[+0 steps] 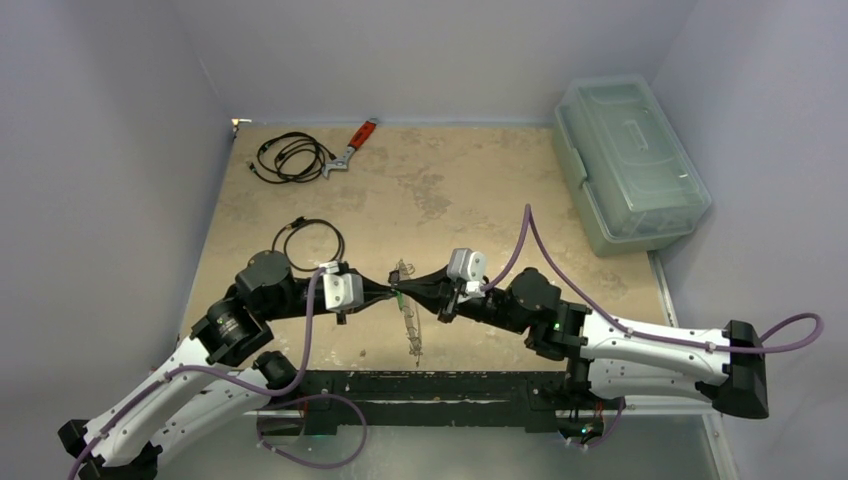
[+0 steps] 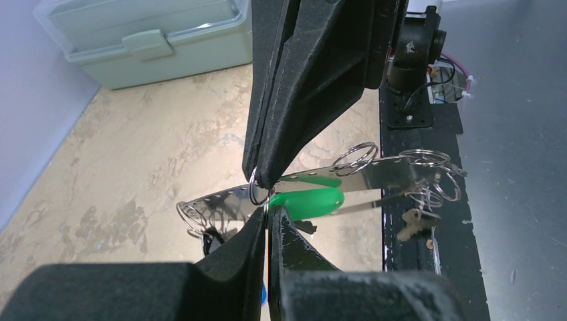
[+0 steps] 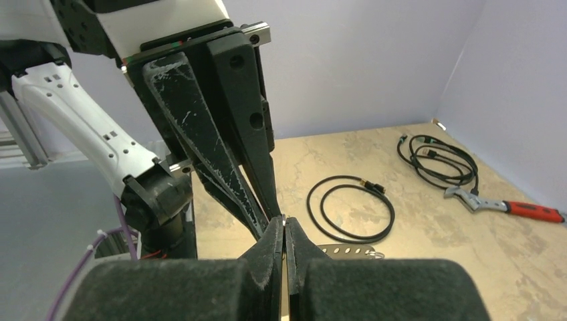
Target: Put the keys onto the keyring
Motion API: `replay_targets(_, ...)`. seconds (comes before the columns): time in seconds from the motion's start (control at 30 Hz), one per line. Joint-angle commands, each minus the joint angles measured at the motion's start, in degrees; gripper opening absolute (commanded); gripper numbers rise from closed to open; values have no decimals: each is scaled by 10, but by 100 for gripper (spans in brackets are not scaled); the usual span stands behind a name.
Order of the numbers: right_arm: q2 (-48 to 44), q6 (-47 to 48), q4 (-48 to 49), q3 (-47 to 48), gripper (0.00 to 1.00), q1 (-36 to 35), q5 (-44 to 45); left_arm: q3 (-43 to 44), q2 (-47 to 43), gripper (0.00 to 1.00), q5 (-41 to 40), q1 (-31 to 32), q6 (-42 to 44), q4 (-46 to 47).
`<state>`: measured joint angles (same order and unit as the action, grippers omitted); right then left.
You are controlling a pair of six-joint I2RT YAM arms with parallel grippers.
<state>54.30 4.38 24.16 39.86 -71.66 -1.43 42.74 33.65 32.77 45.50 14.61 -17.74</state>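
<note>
Mid-task, apparently: left pincer (image 2: pixel 269 215) pinched shut on the green-tagged tiny key (image 2: pixel 309 200), right pincer (image 2: pixel 259 177) on the thin grey metal keyring (image 2: pixel 374 175); threading looked unfinished.

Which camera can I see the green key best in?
The left wrist camera. There the green key tag is big and close, lying beside the keyring. The top camera shows it only as a tiny green speck between the two arms. The right wrist camera does not show it at all.

keyring (image 2: pixel 381 174): shiny metal | green key tag (image 2: pixel 307 200): glossy plastic | table (image 2: pixel 134 154): matt, mottled beige | box (image 2: pixel 134 40): translucent plastic
</note>
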Motion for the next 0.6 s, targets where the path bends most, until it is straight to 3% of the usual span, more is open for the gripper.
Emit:
replay_targets(0.0, 9, -39, 58, 32, 0, -1, 52, -5, 2, 0, 5, 2, 10, 16)
replay_targets(0.27, 35, -68, 36, 50, 0, -1, 82, -4, 1, 0, -22, 2, 25, 3)
replay_targets(0.57, 59, -72, -63, 106, 0, -1, 59, 15, -5, 0, -66, 2, 72, -54)
